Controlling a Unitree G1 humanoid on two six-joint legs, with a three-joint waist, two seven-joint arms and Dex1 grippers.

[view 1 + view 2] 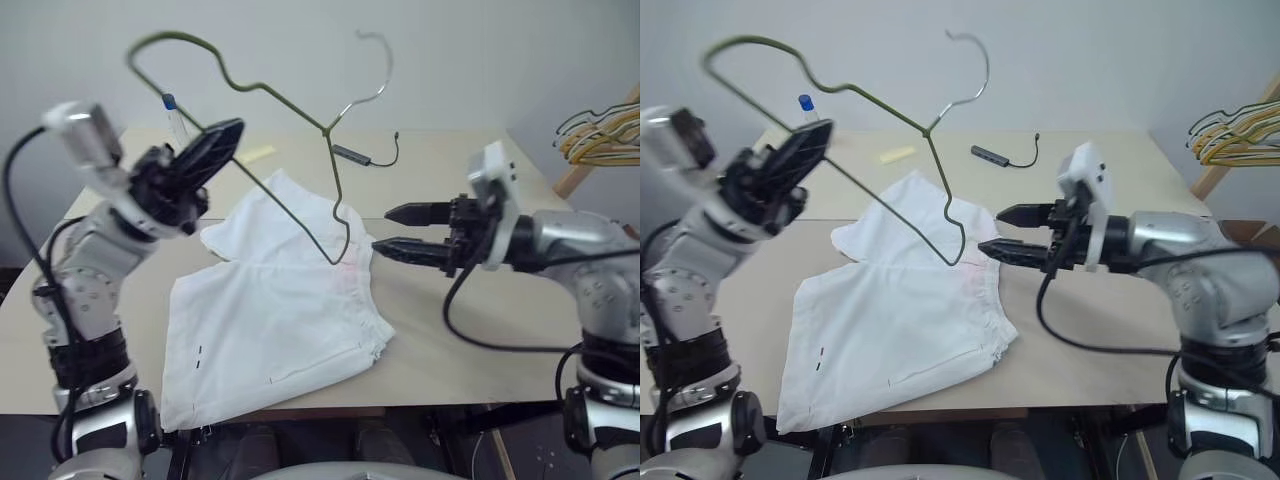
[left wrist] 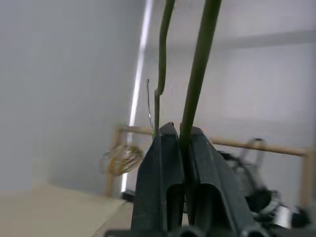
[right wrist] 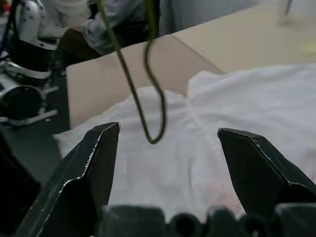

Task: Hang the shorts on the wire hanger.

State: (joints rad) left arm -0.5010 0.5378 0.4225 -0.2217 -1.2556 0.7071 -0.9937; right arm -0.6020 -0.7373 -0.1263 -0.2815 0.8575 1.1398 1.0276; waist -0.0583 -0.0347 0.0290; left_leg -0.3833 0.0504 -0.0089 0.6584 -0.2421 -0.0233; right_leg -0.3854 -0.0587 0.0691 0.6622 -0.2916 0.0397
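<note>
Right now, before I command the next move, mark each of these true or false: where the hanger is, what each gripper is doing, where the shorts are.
1. The left gripper is shut on the wire hanger. True.
2. The shorts hang from the wire hanger. False: they lie flat on the table.
3. The right gripper is open and holds nothing. True.
4. The wire hanger rests flat on the table. False: it is held up in the air, one bent end dipping toward the shorts' waistband.
5. The right gripper grips the shorts' waistband. False: its open fingers are beside the waistband.
</note>
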